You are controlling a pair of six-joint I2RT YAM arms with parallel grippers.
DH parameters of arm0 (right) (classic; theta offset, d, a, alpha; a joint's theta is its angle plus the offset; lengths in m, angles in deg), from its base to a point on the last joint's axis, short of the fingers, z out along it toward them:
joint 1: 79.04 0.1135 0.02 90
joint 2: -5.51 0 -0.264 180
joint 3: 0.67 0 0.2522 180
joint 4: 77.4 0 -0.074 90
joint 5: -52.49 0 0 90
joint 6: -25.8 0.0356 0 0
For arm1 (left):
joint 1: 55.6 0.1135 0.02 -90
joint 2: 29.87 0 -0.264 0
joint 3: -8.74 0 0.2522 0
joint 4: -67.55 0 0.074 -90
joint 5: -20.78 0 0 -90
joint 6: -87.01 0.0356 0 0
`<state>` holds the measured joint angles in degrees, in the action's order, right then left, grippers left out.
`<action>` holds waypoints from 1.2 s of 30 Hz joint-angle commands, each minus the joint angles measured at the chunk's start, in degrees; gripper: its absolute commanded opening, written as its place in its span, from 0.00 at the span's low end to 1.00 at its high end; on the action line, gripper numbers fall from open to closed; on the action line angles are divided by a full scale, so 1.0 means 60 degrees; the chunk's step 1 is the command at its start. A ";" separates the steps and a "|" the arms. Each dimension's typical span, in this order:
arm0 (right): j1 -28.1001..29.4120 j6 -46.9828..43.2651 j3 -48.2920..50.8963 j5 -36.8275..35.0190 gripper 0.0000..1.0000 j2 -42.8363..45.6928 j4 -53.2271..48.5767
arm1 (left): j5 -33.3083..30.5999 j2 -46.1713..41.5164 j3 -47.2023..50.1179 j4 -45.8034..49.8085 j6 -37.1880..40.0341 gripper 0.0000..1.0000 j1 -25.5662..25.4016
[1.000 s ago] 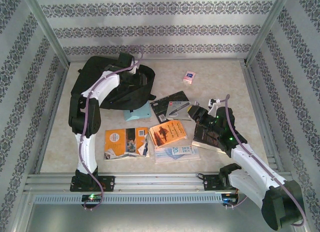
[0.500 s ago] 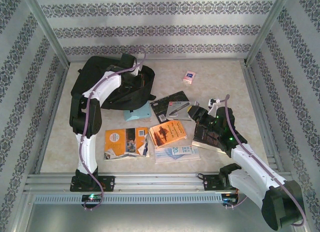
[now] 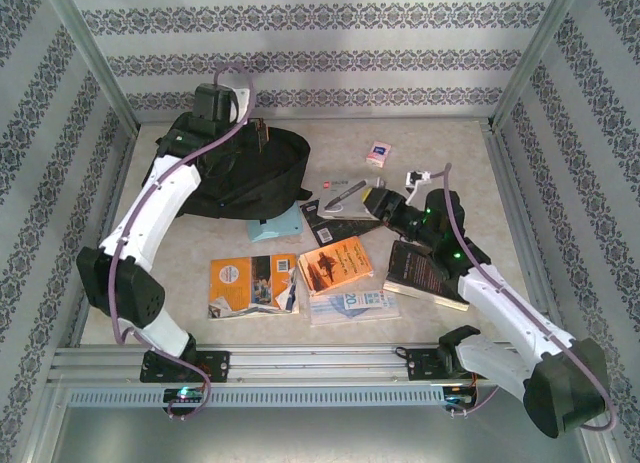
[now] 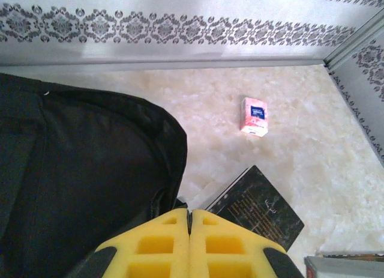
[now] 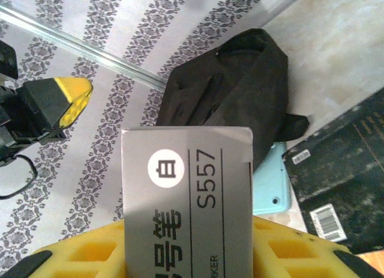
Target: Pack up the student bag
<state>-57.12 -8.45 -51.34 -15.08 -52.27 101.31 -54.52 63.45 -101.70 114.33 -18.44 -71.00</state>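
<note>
My left tool [image 4: 189, 245] is pressed fully closed above the student bag [image 3: 240, 178], which lies at the far left corner of the surface [image 3: 470, 153]. My right tool [image 5: 187, 254] clamps a grey box [image 5: 186, 182] marked S557.

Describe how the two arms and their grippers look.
The left arm and right arm have white shells, black joints and a purple cable each. Left gripper and right gripper carry yellow fingers with square recesses.
</note>
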 commanded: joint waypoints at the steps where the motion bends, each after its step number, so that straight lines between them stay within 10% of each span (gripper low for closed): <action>1: 0.0099 -0.0239 -0.0562 0.0129 0.41 -0.0303 0.0499 | -0.0111 0.0888 -0.0189 0.0604 0.0189 0.05 -0.0066; 3: 0.0119 -0.0253 -0.0666 0.0197 0.41 -0.0499 0.0525 | -0.0068 0.1528 -0.0521 0.0927 0.0285 0.28 -0.0092; 8: 0.0113 -0.0322 -0.0526 0.0089 0.41 -0.0451 0.0431 | -0.0104 0.2744 -0.1190 0.1138 0.0518 0.52 -0.0211; 36: -0.0077 -0.0306 0.0262 0.0253 0.42 0.0106 0.0365 | -0.0394 0.4545 -0.1383 0.1444 0.0855 0.56 -0.0273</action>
<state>-57.17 -10.18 -50.16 -14.88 -52.79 100.40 -55.40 89.46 -111.10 121.41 -14.74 -72.11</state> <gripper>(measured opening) 0.417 0.555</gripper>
